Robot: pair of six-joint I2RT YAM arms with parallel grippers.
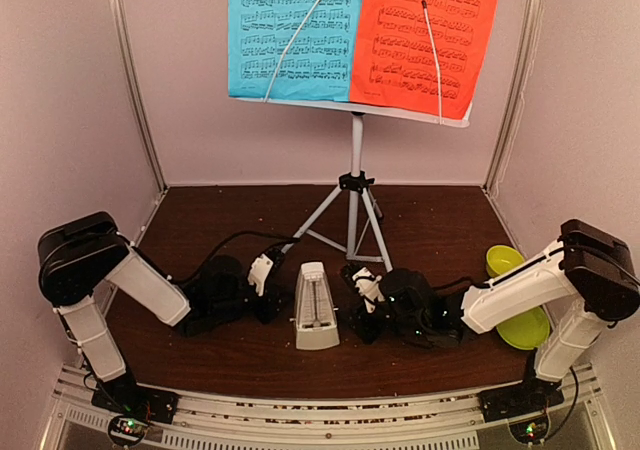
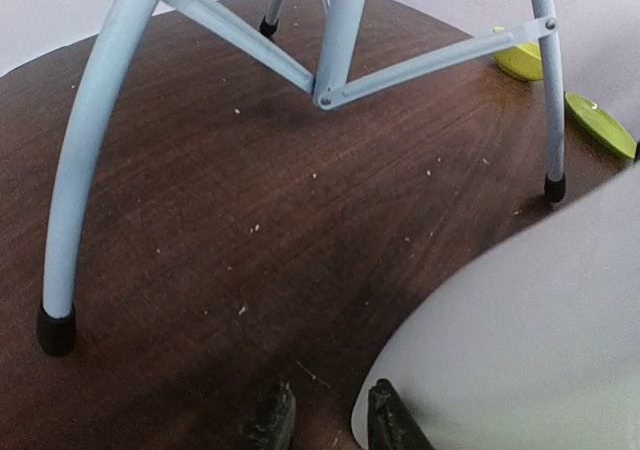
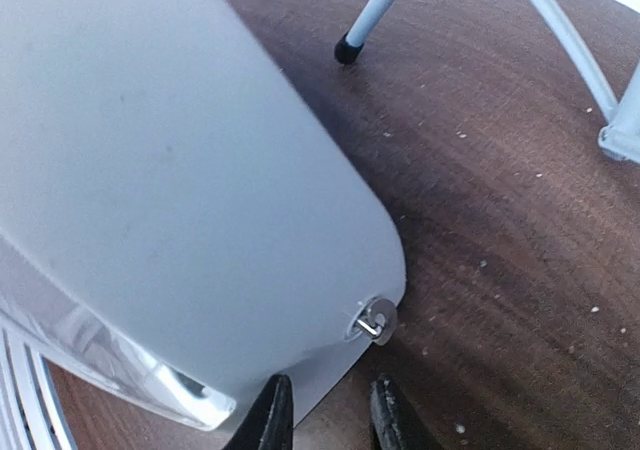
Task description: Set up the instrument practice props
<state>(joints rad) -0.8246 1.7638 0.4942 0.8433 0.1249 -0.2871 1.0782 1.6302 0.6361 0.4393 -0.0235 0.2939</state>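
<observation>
The white music stand [image 1: 354, 185] stands on its tripod at the back. A blue sheet [image 1: 290, 30] and a red-orange sheet [image 1: 425, 35] rest on its desk under thin wire arms. The small white pyramid metronome [image 1: 317, 306] stands upright on the brown table in front of the tripod. My left gripper [image 1: 280, 292] sits low just left of it, with one fingertip [image 2: 388, 422] at the metronome's edge [image 2: 520, 340]. My right gripper [image 1: 356, 295] sits just right of it. A metronome corner [image 3: 330, 370] shows behind its narrow gap [image 3: 328, 418]. Both grippers are narrowly open and grip nothing.
A yellow-green bowl [image 1: 503, 261] and a yellow-green plate [image 1: 525, 328] lie at the right edge, beside my right arm. The tripod feet [image 2: 57, 330] [image 3: 347, 50] stand close behind both grippers. White walls enclose the table on three sides.
</observation>
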